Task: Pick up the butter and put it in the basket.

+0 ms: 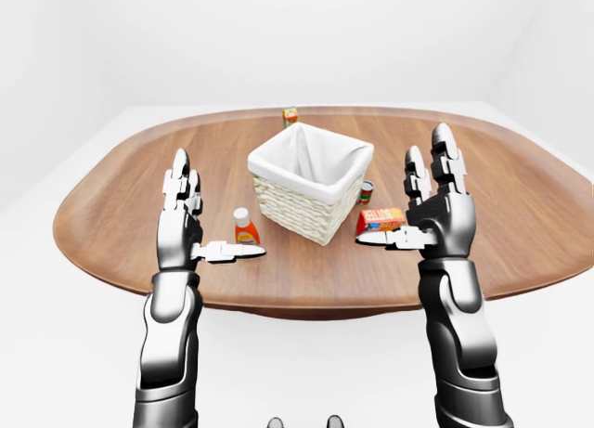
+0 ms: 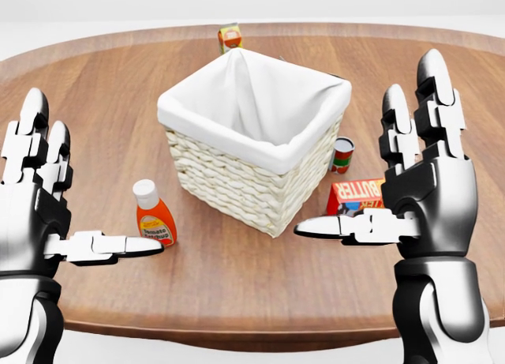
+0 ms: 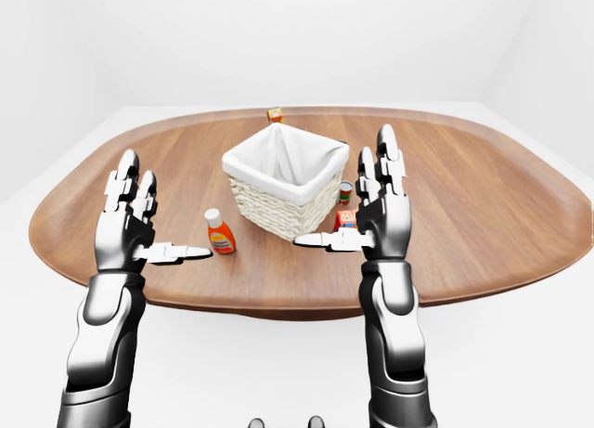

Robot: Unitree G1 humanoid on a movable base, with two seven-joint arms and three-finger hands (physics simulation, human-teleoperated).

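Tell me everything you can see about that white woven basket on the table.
The basket is square and open-topped, with walls of pale cream wicker and a white cloth lining folded over its rim. As far as the head view shows, it holds nothing. It stands upright near the middle of the brown wooden table, turned so one corner faces the bottom of the view. A ketchup bottle stands to its left, a small can and the butter to its right. Neither hand touches it.

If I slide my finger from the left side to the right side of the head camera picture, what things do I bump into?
Left hand → ketchup bottle → basket → small can → right hand, with the butter box partly hidden behind it.
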